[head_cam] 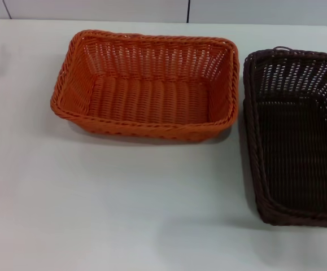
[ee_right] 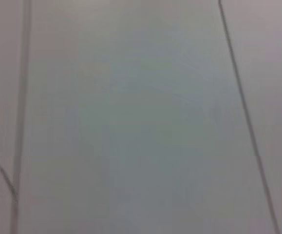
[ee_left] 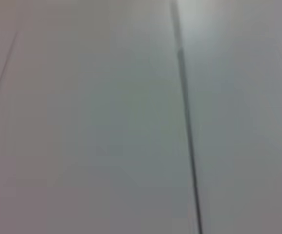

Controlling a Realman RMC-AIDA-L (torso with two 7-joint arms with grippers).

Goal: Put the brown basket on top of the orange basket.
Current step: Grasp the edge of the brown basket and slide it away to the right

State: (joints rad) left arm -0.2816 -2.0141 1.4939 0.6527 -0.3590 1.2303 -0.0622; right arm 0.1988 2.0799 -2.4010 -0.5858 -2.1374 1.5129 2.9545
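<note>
Two risks we see: the dark brown rectangular woven wicker basket (head_cam: 296,135) clipping the bright orange rectangular woven wicker basket's (head_cam: 146,84) close rim, or seating crookedly; neither gripper shows, so we cannot tell their fingers' state.

A pale white bench (head_cam: 123,209) fills the scene; behind it runs a light wall (head_cam: 95,8) with dark vertical seams.

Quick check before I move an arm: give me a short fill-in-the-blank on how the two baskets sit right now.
1. The orange basket holds ____ inside.
2. The brown basket sits on the orange basket's ____ side, from the robot's viewpoint.
3. Both baskets rest on the ____, not stacked.
4. The basket cut off by the head view's edge is the ____ one.

Missing words: nothing; right; table; brown
</note>
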